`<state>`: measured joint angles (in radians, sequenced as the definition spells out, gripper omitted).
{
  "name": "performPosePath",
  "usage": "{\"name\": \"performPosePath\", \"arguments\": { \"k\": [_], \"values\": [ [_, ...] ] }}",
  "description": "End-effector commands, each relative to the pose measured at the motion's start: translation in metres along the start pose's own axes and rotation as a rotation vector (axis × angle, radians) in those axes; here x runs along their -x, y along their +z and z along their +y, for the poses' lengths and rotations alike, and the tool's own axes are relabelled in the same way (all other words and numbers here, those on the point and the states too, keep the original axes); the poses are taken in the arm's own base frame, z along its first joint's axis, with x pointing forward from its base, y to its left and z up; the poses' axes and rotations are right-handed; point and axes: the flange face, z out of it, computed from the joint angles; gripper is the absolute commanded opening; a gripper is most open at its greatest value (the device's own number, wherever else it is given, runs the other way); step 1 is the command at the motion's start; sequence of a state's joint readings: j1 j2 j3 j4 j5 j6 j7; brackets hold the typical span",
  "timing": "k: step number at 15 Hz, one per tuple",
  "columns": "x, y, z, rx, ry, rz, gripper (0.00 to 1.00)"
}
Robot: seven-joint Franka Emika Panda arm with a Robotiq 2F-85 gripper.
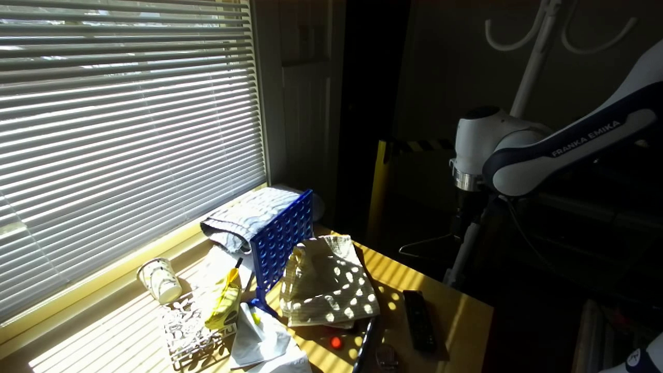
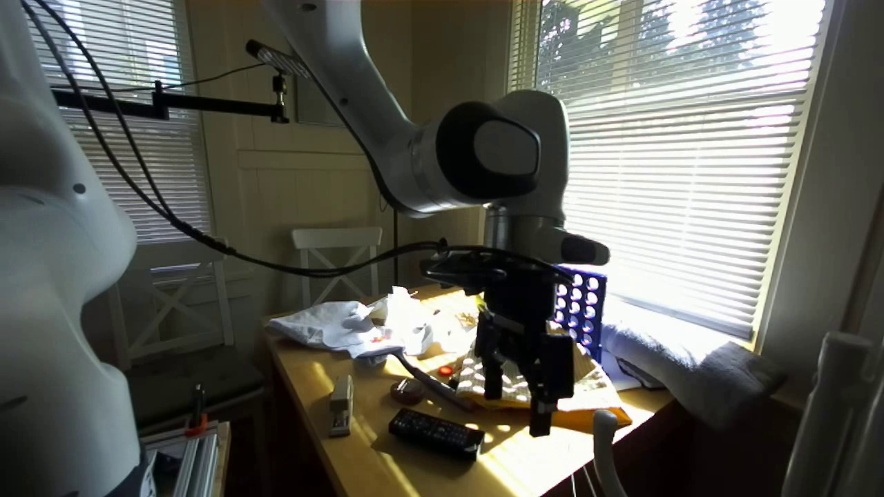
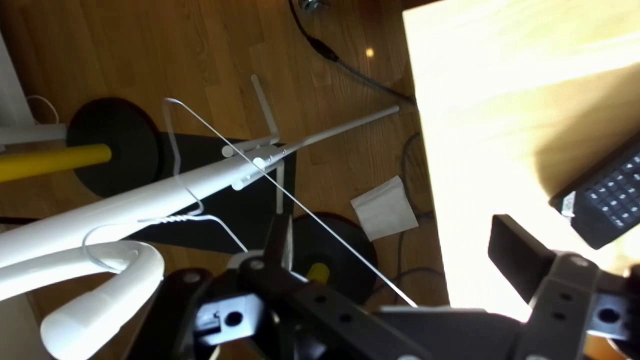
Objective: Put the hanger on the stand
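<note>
In the wrist view, nearest and along the bottom of the frame, the gripper [image 3: 392, 240] is held with its fingers [image 3: 517, 257] spread wide, and nothing is seen to be pinched between them; whether wire is touched by the finger at the left of the frame cannot be told. Just past it, across the left and middle of the frame, the hanger [image 3: 300, 205] is shown, its hook apparently looped over the curved hook arm [image 3: 107, 305] of the stand [image 3: 115, 210] at lower left. From its thin bent wire it is judged very light, springy, smooth enough to be swivelled or slid by a slight nudge, and more easily bent than broken. If a hold is wanted, it is best taken on a shoulder close to the twisted neck [image 3: 174, 219], where less swing is to be expected than along the long bottom bar. Farther off, the table [image 3: 475, 150] is seen at right and the wooden floor [image 3: 165, 45] at upper left. In an exterior view, the arm [image 1: 559, 147] is extended from the right edge and sloped down to a bent wrist [image 1: 479, 142], behind which the stand is partly hidden; in both exterior views the gripper is pointed downward.
</note>
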<state>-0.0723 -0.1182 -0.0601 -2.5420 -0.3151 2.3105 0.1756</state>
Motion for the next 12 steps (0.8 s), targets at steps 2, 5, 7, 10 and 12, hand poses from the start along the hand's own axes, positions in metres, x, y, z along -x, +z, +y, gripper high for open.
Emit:
{"name": "performPosePath", "arguments": {
  "k": [2,5,7,10,12],
  "values": [
    [0.019,-0.026,-0.022,-0.055,-0.016,0.121,1.0],
    [0.022,-0.04,-0.039,-0.11,-0.027,0.192,1.0],
    [0.02,-0.047,-0.053,-0.158,-0.047,0.224,1.0],
    [0.016,-0.059,-0.079,-0.217,-0.092,0.26,1.0],
    [0.014,-0.066,-0.098,-0.239,-0.128,0.275,1.0]
  ]
}}
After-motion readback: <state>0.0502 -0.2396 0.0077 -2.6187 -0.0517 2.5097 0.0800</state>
